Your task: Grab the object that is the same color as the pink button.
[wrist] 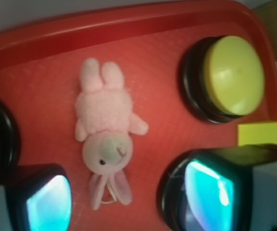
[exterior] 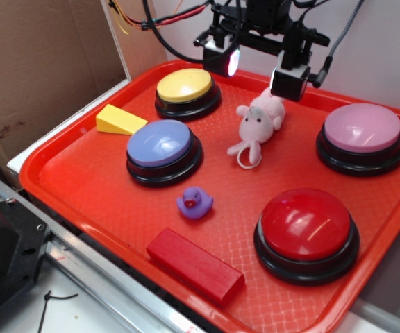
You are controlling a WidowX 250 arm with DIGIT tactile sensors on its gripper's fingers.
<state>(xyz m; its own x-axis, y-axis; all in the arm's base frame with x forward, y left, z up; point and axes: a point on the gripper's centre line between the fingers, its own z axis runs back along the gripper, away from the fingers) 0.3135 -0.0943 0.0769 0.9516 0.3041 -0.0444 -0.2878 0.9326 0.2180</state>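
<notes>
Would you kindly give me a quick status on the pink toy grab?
End effector open, above the pink plush. Plush lies free on the red tray, ungrasped. Nothing blocking; pink button sits apart.

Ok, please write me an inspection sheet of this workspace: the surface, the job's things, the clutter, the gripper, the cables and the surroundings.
Surface: red tray, textured.
Job's things: pink plush animal lying mid-tray; pink button at the right.
Clutter: yellow button, lavender-blue button, red button, purple duck, yellow wedge, red block.
Gripper: gripper open, above the plush, not touching.
Cables: black, red and yellow wires behind the arm.
Surroundings: cardboard at the left, white wall behind.
</notes>
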